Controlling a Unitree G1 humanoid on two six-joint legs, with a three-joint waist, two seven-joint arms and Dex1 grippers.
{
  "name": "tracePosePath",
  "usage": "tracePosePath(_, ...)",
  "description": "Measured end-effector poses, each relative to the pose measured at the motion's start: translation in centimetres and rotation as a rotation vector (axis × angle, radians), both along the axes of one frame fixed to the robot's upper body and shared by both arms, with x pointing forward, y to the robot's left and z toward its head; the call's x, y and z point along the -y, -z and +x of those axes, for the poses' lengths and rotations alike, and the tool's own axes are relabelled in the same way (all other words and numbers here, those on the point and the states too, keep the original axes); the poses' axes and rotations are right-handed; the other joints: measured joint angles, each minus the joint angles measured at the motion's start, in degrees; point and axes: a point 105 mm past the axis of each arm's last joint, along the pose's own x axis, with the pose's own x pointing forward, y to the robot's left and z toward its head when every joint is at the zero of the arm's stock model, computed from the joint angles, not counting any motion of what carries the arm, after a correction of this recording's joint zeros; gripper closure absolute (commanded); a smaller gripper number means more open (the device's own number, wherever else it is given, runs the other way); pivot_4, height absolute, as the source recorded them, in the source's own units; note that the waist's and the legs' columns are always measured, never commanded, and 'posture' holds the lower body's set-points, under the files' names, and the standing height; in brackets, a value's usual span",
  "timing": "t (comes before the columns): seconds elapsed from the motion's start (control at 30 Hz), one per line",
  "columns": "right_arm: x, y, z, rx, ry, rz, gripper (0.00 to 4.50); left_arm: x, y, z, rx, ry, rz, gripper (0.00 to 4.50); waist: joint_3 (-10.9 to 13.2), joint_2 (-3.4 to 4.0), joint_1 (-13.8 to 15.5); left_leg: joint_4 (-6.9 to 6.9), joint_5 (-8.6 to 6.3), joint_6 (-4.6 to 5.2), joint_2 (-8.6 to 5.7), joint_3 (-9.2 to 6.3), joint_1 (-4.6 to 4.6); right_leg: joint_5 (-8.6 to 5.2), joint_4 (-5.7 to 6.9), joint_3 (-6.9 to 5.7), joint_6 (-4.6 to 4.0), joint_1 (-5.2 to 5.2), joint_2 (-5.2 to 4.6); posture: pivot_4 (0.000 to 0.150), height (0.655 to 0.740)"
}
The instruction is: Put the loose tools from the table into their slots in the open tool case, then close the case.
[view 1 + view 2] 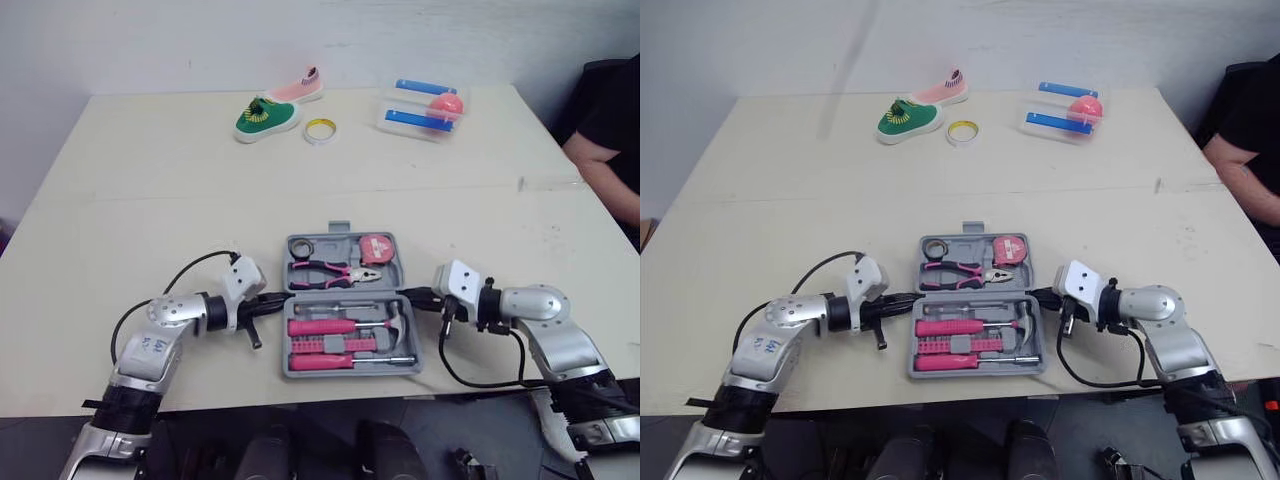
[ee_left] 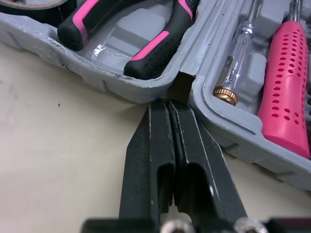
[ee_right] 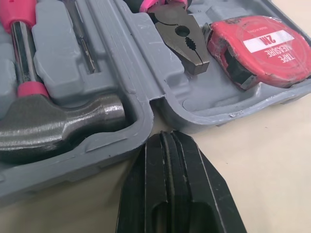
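The grey tool case (image 1: 350,371) lies open near the table's front edge. Its far half holds pink-handled pliers (image 1: 330,270), a red tape measure (image 1: 376,247) and a dark tape roll (image 1: 300,246). The near half holds a hammer (image 1: 345,325) and pink-handled drivers (image 1: 340,360). My left gripper (image 1: 278,297) is shut, with its tips at the hinge notch on the case's left side (image 2: 146,90). My right gripper (image 1: 408,294) is shut too, at the hinge notch on the right side, between the hammer head (image 3: 58,121) and tape measure (image 3: 262,46).
At the table's far side lie a green shoe (image 1: 266,117), a pink shoe (image 1: 297,88), a yellow tape ring (image 1: 320,130) and a clear tray (image 1: 425,108) with blue pieces and a pink ball. A person's arm (image 1: 610,160) rests at the right edge.
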Motion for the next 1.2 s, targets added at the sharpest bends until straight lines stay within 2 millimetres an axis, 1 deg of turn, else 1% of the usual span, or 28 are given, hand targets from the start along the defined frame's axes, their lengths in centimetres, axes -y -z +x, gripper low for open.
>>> tracePosePath(0.1,-0.2,0.1,0.0,0.002,-0.004,0.009,4.47,-0.7,0.3,-0.5,0.024,0.006,0.048,4.50,-0.02,0.03,-0.11,-0.03,-0.07,-0.13,0.13,0.05,0.13,-0.05,0.01,0.05,-0.10,0.04,-0.01,0.150,0.7400)
tracePosePath(0.2,-0.1,0.2,0.0,0.016,-0.008,0.009,4.47,-1.3,0.4,-0.6,0.040,-0.007,0.050,4.50,-0.02,0.04,-0.08,-0.04,-0.08,-0.16,0.23,0.06,0.18,-0.09,0.05,0.08,-0.17,0.04,0.01,0.150,0.7400)
tracePosePath(0.27,0.5,0.2,-0.1,0.041,-0.013,-0.007,4.50,-2.5,0.5,-0.6,0.036,-0.056,0.018,3.97,-0.02,0.05,-0.06,-0.04,-0.09,-0.18,0.27,0.06,0.18,-0.11,0.09,0.12,-0.21,0.02,0.00,0.150,0.7400)
tracePosePath(0.3,1.0,0.1,-0.1,0.045,0.002,-0.009,3.99,-3.2,0.3,-0.4,0.044,-0.084,0.008,3.72,-0.02,0.04,-0.03,-0.03,-0.09,-0.18,0.28,0.05,0.18,-0.11,0.09,0.12,-0.21,0.02,0.00,0.150,0.7400)
tracePosePath(0.33,2.2,0.0,0.0,0.036,0.055,0.006,3.73,-4.4,0.1,-0.5,0.044,-0.126,0.002,3.24,-0.01,0.05,-0.01,-0.02,-0.09,-0.19,0.29,0.04,0.14,-0.12,0.10,0.17,-0.22,0.00,-0.01,0.150,0.7400)
tracePosePath(0.37,3.9,-0.2,-0.2,0.016,0.112,0.013,3.40,-6.0,-0.3,-0.7,0.043,-0.172,0.004,2.98,0.03,0.11,0.05,-0.03,-0.10,-0.19,0.30,0.03,0.12,-0.12,0.09,0.25,-0.23,-0.01,-0.03,0.150,0.7400)
tracePosePath(0.4,4.5,-0.3,-0.3,0.005,0.133,0.016,3.02,-6.6,-0.5,-0.7,0.046,-0.191,0.002,2.50,0.06,0.15,0.10,-0.03,-0.10,-0.19,0.30,0.01,0.10,-0.12,0.08,0.28,-0.23,-0.01,-0.05,0.150,0.7400)
tracePosePath(0.43,5.3,-0.5,-0.6,-0.020,0.164,0.026,2.61,-7.4,-1.0,-0.8,0.054,-0.222,-0.012,2.17,0.11,0.19,0.20,-0.02,-0.11,-0.18,0.29,-0.02,0.07,-0.12,0.07,0.31,-0.23,-0.01,-0.08,0.150,0.7400)
tracePosePath(0.47,6.0,-1.0,-0.9,-0.040,0.194,0.050,2.28,-7.9,-1.8,-1.0,0.071,-0.241,-0.029,1.85,0.15,0.21,0.23,-0.01,-0.11,-0.17,0.29,-0.06,0.03,-0.12,0.05,0.32,-0.24,-0.02,-0.12,0.150,0.7400)
tracePosePath(0.5,6.5,-1.7,-1.1,-0.097,0.247,0.113,1.73,-8.0,-2.9,-1.0,0.078,-0.262,-0.062,1.33,0.19,0.24,0.29,0.01,-0.12,-0.16,0.29,-0.11,0.00,-0.12,0.04,0.31,-0.24,-0.01,-0.17,0.150,0.7400)
tracePosePath(0.53,6.5,-2.7,-1.3,-0.145,0.284,0.166,1.32,-7.8,-4.2,-1.1,0.086,-0.278,-0.091,0.93,0.23,0.30,0.21,0.02,-0.12,-0.15,0.28,-0.15,-0.02,-0.11,0.03,0.32,-0.26,-0.02,-0.24,0.150,0.7400)
tracePosePath(0.57,6.5,-3.3,-1.4,-0.177,0.303,0.191,0.86,-7.7,-4.8,-1.2,0.081,-0.289,-0.095,0.50,0.23,0.33,0.19,0.02,-0.14,-0.14,0.27,-0.16,0.00,-0.12,-0.04,0.33,-0.27,-0.01,-0.27,0.150,0.7400)
tracePosePath(0.6,6.2,-4.0,-1.6,-0.239,0.332,0.216,0.31,-7.5,-5.2,-1.3,0.052,-0.309,-0.080,0.02,0.24,0.34,0.18,0.01,-0.17,-0.18,0.27,-0.19,0.03,-0.14,-0.10,0.31,-0.31,-0.01,-0.27,0.150,0.7400)
tracePosePath(0.63,6.2,-4.1,-1.7,-0.306,0.371,0.219,0.08,-7.4,-5.3,-1.2,0.017,-0.329,-0.074,0.00,0.27,0.38,0.19,0.01,-0.18,-0.18,0.27,-0.21,0.03,-0.15,-0.08,0.31,-0.33,-0.01,-0.27,0.150,0.7400)
tracePosePath(0.7,6.2,-4.2,-1.8,-0.428,0.445,0.220,0.08,-6.8,-5.9,-1.0,-0.036,-0.360,-0.081,0.00,0.27,0.39,0.19,-0.02,-0.19,-0.20,0.27,-0.22,0.02,-0.18,-0.04,0.30,-0.38,-0.06,-0.28,0.150,0.7400)
tracePosePath(0.73,5.9,-4.3,-1.8,-0.493,0.474,0.229,0.08,-6.0,-6.8,-0.5,-0.059,-0.366,-0.145,0.00,0.29,0.42,0.23,-0.01,-0.20,-0.22,0.27,-0.24,0.02,-0.18,-0.03,0.29,-0.39,-0.06,-0.27,0.150,0.7400)
tracePosePath(0.77,5.5,-4.5,-1.7,-0.517,0.476,0.235,0.08,-5.3,-7.4,-0.3,-0.061,-0.360,-0.178,0.00,0.31,0.43,0.23,0.01,-0.19,-0.22,0.27,-0.23,-0.04,-0.18,0.00,0.29,-0.39,-0.12,-0.27,0.150,0.7400)
tracePosePath(0.8,4.6,-5.2,-1.3,-0.558,0.479,0.262,0.08,-4.7,-8.0,0.1,-0.083,-0.370,-0.201,0.00,0.32,0.41,0.25,0.01,-0.18,-0.23,0.26,-0.23,-0.05,-0.18,0.01,0.27,-0.39,-0.12,-0.25,0.150,0.7400)
tracePosePath(0.83,3.4,-6.1,-0.8,-0.584,0.473,0.289,0.08,-4.4,-8.1,0.5,-0.116,-0.396,-0.190,0.00,0.33,0.43,0.15,0.01,-0.17,-0.25,0.23,-0.21,-0.05,-0.18,0.06,0.28,-0.38,-0.14,-0.21,0.150,0.7400)
tracePosePath(0.9,1.6,-7.6,-0.2,-0.622,0.461,0.323,0.08,-3.9,-7.4,0.8,-0.181,-0.437,-0.136,0.00,0.32,0.45,0.02,-0.05,-0.09,-0.35,0.29,-0.15,-0.04,-0.18,0.24,0.31,-0.38,-0.15,0.08,0.150,0.7400)
tracePosePath(0.97,0.7,-8.2,0.4,-0.660,0.486,0.353,0.08,-3.6,-6.5,1.3,-0.232,-0.482,-0.131,0.00,0.33,0.43,0.21,-0.06,-0.09,-0.35,0.31,-0.11,-0.10,-0.19,0.22,0.24,-0.40,-0.21,0.26,0.150,0.7400)
tracePosePath(1.03,-0.4,-8.6,1.0,-0.673,0.493,0.348,0.08,-2.6,-6.0,1.8,-0.249,-0.489,-0.106,0.00,0.37,0.35,0.33,0.00,-0.07,-0.32,0.26,0.00,-0.39,-0.19,0.34,0.20,-0.39,-0.54,0.37,0.150,0.7400)
tracePosePath(1.07,-0.8,-8.6,1.2,-0.671,0.511,0.328,0.08,-2.5,-5.8,1.9,-0.248,-0.497,-0.078,0.00,0.31,0.26,0.43,0.08,-0.05,-0.29,0.15,0.04,-0.67,-0.19,0.68,0.19,-0.39,-0.96,0.36,0.150,0.7400)
tracePosePath(1.1,-0.7,-8.3,1.3,-0.673,0.534,0.314,0.08,-2.6,-5.6,1.9,-0.250,-0.515,-0.065,0.00,0.31,0.25,0.54,0.14,-0.01,-0.22,-0.02,0.02,-0.87,-0.19,0.92,0.16,-0.39,-1.23,0.30,0.150,0.7400)
tracePosePath(1.17,-0.4,-7.4,1.6,-0.678,0.591,0.271,0.08,-3.0,-5.1,2.1,-0.258,-0.554,-0.058,0.00,0.32,0.25,0.62,0.14,0.05,-0.11,-0.21,0.07,-0.92,-0.18,0.95,0.15,-0.37,-1.27,0.17,0.150,0.7400)
tracePosePath(1.2,-0.4,-7.0,1.7,-0.678,0.614,0.249,0.08,-2.9,-5.0,2.3,-0.265,-0.568,-0.080,0.00,0.32,0.25,0.72,0.14,0.08,-0.04,-0.27,0.10,-0.93,-0.14,0.90,0.17,-0.30,-1.26,0.13,0.150,0.7400)
